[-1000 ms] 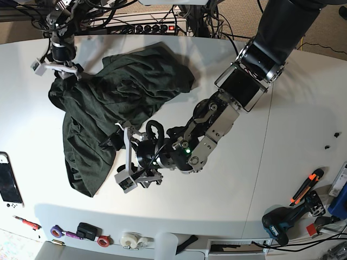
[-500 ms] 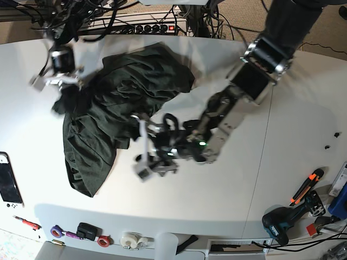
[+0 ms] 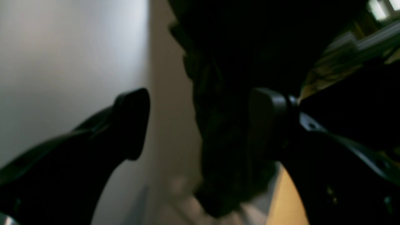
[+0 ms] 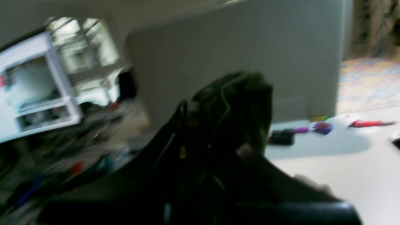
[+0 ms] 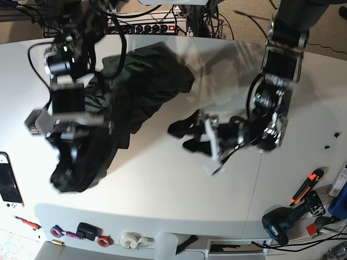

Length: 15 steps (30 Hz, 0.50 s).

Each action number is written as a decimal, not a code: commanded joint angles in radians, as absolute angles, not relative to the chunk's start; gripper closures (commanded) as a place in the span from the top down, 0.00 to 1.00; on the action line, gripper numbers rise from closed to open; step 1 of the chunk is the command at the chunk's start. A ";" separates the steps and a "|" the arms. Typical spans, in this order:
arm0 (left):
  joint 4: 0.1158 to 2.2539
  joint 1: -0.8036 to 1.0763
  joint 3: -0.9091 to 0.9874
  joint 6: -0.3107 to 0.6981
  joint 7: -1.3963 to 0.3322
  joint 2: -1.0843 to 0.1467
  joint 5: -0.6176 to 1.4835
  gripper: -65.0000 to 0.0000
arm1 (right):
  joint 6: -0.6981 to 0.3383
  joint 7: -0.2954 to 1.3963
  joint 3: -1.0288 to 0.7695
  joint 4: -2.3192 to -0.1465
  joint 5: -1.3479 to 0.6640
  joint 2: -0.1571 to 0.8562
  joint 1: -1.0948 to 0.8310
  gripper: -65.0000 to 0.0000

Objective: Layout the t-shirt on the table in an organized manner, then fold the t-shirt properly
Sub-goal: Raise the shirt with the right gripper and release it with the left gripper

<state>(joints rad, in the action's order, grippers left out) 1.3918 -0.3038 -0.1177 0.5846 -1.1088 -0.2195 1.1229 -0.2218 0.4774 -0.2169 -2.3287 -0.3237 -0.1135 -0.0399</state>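
Base view shows the dark green t-shirt (image 5: pixel 124 103) bunched on the bench's (image 5: pixel 179 195) left part, one end lifted by the right gripper (image 5: pixel 68 127), clenched on its cloth. The left gripper (image 5: pixel 198 138) hangs spread and empty. Soft, limp and light, it seems best held by hem or shoulder corners.

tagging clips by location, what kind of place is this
Probably a robotics lab or workshop: a cordless drill and tape rolls along the white table, with a power strip and cable tangle behind.
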 commanded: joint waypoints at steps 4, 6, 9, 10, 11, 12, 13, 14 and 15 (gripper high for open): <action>1.408 -0.256 -0.074 0.642 -1.096 -0.221 1.192 0.71 | -0.151 0.414 -0.206 -2.347 -0.241 -0.109 0.113 0.00; 1.409 -0.228 -0.075 0.669 -1.097 -0.231 1.223 0.71 | -0.112 0.412 -0.206 -2.341 -0.192 -0.109 0.183 0.00; 1.410 -0.204 -0.075 0.698 -1.102 -0.245 1.243 0.71 | -0.063 0.410 -0.207 -2.314 -0.113 -0.109 0.268 0.00; 1.411 -0.201 -0.075 0.698 -1.102 -0.250 1.243 0.71 | -0.053 0.410 -0.212 -2.298 -0.096 -0.109 0.291 0.00; 1.411 -0.199 -0.075 0.698 -1.101 -0.253 1.243 0.71 | -0.049 0.410 -0.220 -2.278 -0.086 -0.108 0.312 0.00; 1.411 -0.198 -0.075 0.698 -1.102 -0.255 1.242 0.71 | -0.049 0.410 -0.227 -2.254 -0.085 -0.108 0.330 0.00; 1.411 -0.198 -0.075 0.698 -1.103 -0.258 1.243 0.71 | -0.049 0.408 -0.232 -2.225 -0.085 -0.108 0.345 0.00; 1.411 -0.199 -0.075 0.698 -1.104 -0.261 1.242 0.71 | -0.050 0.406 -0.234 -2.194 -0.085 -0.108 0.358 0.00; 1.411 -0.199 -0.076 0.698 -1.104 -0.265 1.242 0.71 | -0.050 0.406 -0.236 -2.160 -0.085 -0.108 0.370 0.00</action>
